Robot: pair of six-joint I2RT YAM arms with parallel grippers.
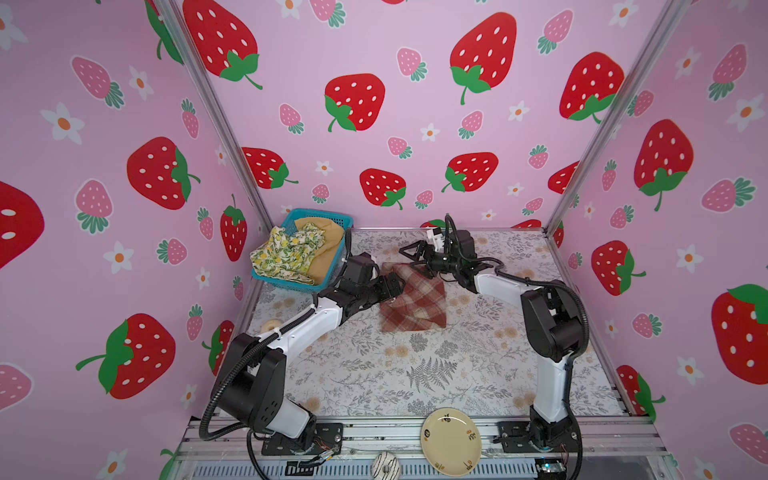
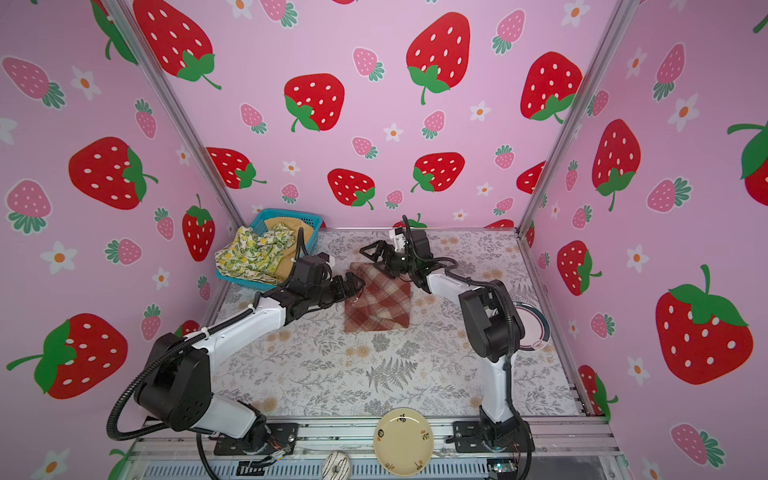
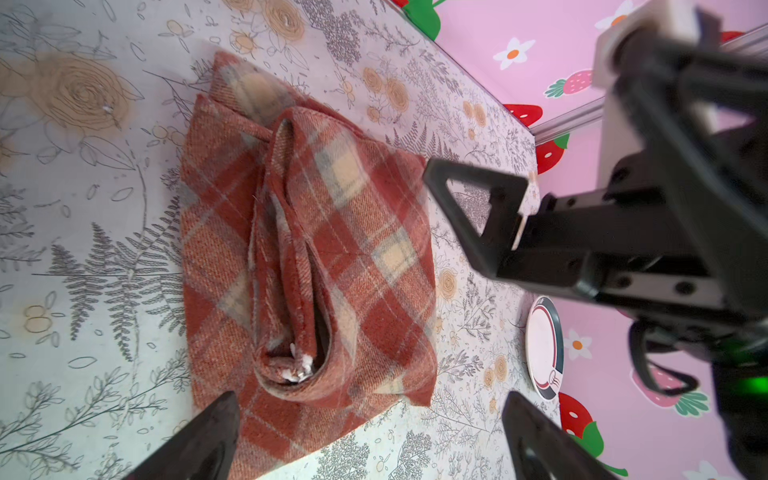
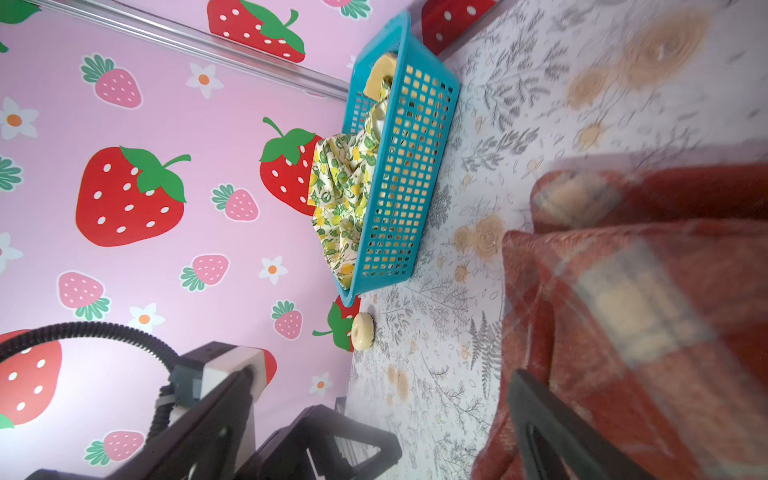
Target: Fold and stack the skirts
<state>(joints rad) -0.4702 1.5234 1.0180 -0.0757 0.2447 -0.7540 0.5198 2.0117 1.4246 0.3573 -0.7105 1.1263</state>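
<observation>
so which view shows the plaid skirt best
The left wrist view: the plaid skirt fills the middle, nearly whole and sharp, with its folds and layered edges plain. Both top views show it from above, but small and with little fold detail. The right wrist view catches only a blurred part.

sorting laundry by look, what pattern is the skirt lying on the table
The skirt is red-and-cream plaid, clearest in the left wrist view.
</observation>
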